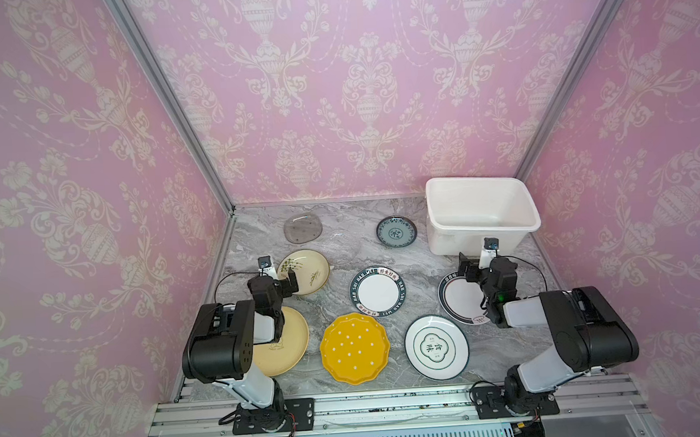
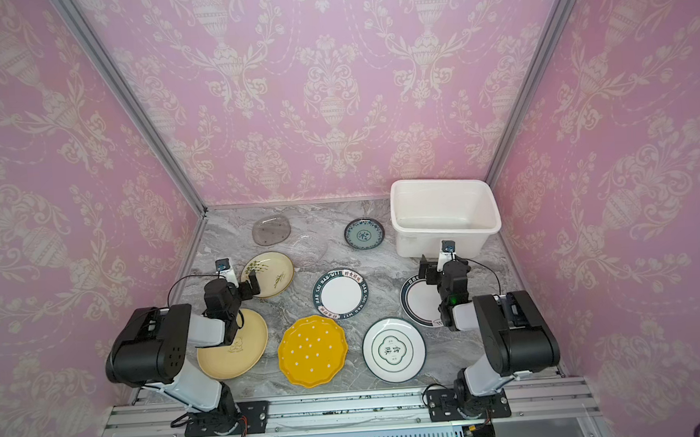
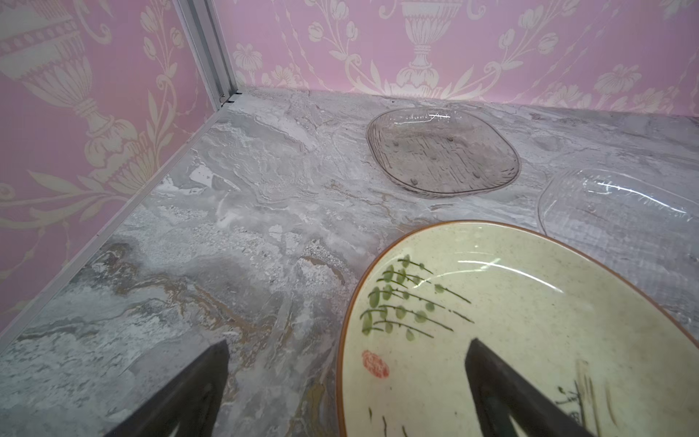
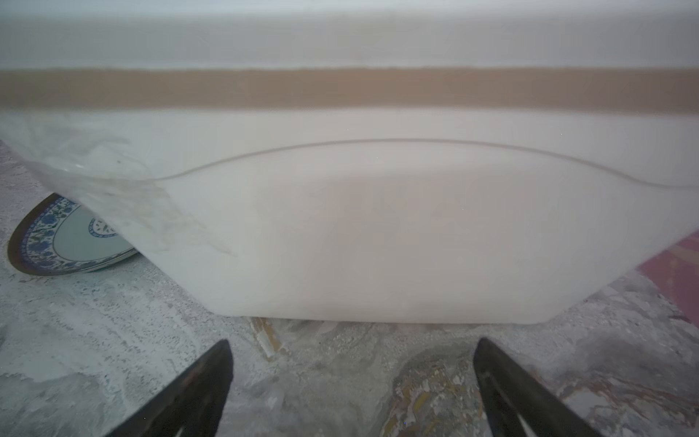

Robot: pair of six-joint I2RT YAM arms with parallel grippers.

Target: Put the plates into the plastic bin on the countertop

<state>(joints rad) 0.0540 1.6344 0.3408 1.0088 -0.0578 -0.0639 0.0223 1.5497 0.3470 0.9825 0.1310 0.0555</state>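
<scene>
Several plates lie flat on the grey countertop [image 1: 421, 261]: smoky glass [image 1: 303, 228], clear glass [image 3: 620, 212], blue-patterned [image 1: 396, 231], cream with sprigs [image 1: 307, 270], pale yellow [image 1: 285, 352], yellow dotted [image 1: 354, 348], and three white dark-rimmed ones [image 1: 375, 291] [image 1: 436, 346] [image 1: 459, 296]. The white plastic bin [image 1: 458, 242] stands at the back right with nothing visible inside it. My left gripper [image 3: 348, 342] is open, straddling the cream plate's [image 3: 510, 321] near rim. My right gripper [image 4: 351, 342] is open over bare counter, just before the bin's wall [image 4: 378, 234]. The right arm covers part of one white plate.
Pink wallpapered walls close in the counter on three sides, with metal corner posts [image 3: 212, 49]. An aluminium rail [image 1: 392, 400] carrying both arm bases runs along the front edge. The blue-patterned plate [image 4: 68, 242] lies just beside the bin.
</scene>
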